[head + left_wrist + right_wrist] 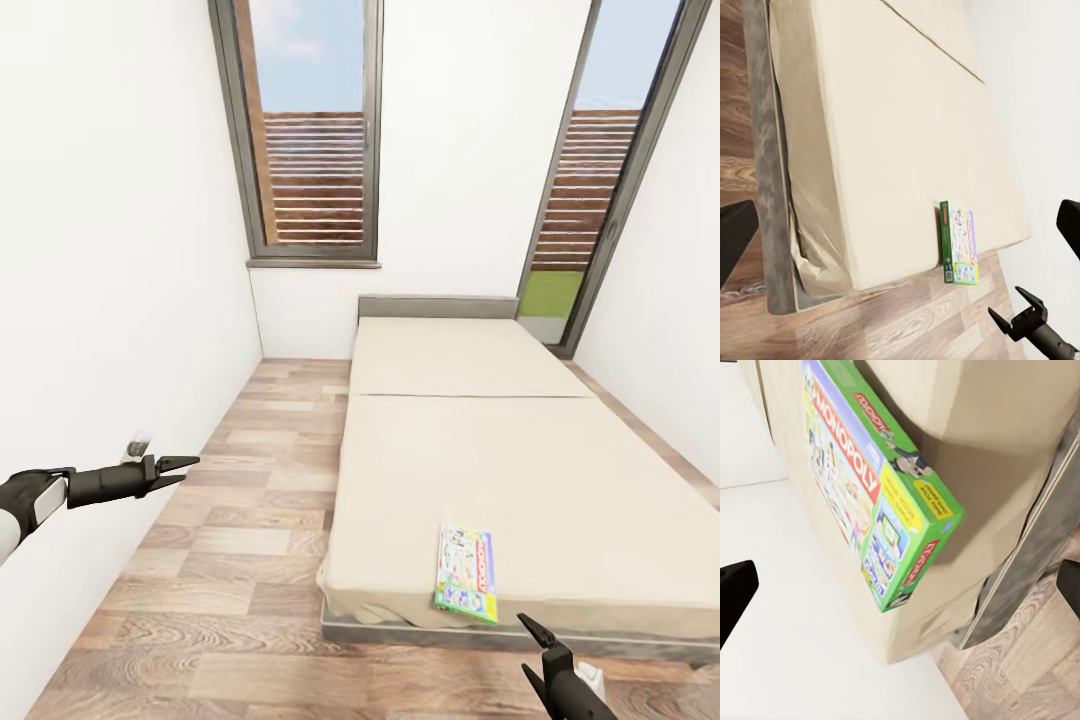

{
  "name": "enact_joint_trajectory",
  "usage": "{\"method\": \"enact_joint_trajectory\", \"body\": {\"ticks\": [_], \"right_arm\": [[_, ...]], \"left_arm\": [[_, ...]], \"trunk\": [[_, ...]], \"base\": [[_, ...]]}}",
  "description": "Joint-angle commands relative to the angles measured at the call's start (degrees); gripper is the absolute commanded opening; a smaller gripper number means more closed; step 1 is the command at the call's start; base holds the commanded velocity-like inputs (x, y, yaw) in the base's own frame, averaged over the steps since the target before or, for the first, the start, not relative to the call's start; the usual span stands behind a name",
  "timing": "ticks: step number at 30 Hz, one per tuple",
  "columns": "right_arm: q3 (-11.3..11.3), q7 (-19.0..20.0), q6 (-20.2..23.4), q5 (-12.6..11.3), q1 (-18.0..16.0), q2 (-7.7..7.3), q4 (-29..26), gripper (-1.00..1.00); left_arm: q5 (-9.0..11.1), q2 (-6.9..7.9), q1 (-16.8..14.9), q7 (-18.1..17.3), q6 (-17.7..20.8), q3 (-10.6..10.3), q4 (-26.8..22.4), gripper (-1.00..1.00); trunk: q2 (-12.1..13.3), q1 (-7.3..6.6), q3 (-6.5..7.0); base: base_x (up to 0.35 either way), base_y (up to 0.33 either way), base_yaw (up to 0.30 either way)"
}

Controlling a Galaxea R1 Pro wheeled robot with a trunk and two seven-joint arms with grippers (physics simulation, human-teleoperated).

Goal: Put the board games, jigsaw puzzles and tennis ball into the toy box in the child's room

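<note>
- A narrow room with white walls and a wood-plank floor (230,600); nearly all the floor space on the right goes to the low bed (480,470), with its plain beige mattress.
- Nearest me, at the bottom edge of the head view, the right end effector (537,652) pokes up just below the foot of the bed, its two dark fingers spread apart and holding nothing.
- Just above it the Monopoly board game (467,574) lies flat on the mattress, close to the foot edge and a little right of the bed's near left corner.
- In the right wrist view the box (874,484) is close: a green rim, "MONOPOLY" in white on a red band across the lid and again on the side, cartoon figures and a yellow panel whose small print is too fine to read.
- In the left wrist view the same box (960,243) sits at the mattress edge, with the right arm's dark tip on the floor side of it.
- Out to the left, the left end effector (178,467) hangs over the floor beside the white wall, well apart from the bed, fingers parted and empty.
- Farther back, the grey headboard (438,306) stands against the end wall.
- Beyond that, two tall dark-framed windows (312,130) show brown slatted fencing, blue sky and a strip of green.
</note>
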Motion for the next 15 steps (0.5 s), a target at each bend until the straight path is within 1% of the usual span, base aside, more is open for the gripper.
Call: {"method": "enact_joint_trajectory", "body": {"ticks": [1, 5, 13, 15], "right_arm": [[-0.2, 0.1, 0.4, -0.2, -0.1, 0.02, 0.0, 1.00], [-0.2, 0.0, 0.4, -0.2, -0.1, 0.02, 0.0, 1.00], [-0.2, 0.0, 0.4, -0.2, -0.1, 0.02, 0.0, 1.00], [-0.2, 0.0, 0.3, -0.2, -0.1, 0.02, 0.0, 1.00]], "left_arm": [[-0.5, 0.00, 0.0, -0.2, 0.6, 0.5, 0.0, 1.00], [-0.5, 0.00, 0.0, -0.2, 0.6, 0.5, 0.0, 1.00], [-0.4, 0.00, 0.0, -0.3, 0.5, 0.5, 0.0, 1.00], [-0.4, 0.00, 0.0, -0.4, 0.5, 0.5, 0.0, 1.00]], "trunk": [[0.0, 0.01, -0.05], [0.0, 0.01, -0.05], [0.0, 0.01, -0.05], [-0.8, 0.45, -0.41]], "base": [[0.134, 0.071, 0.000], [0.117, 0.074, 0.000], [0.015, 0.009, 0.000], [0.002, 0.001, 0.000]]}}
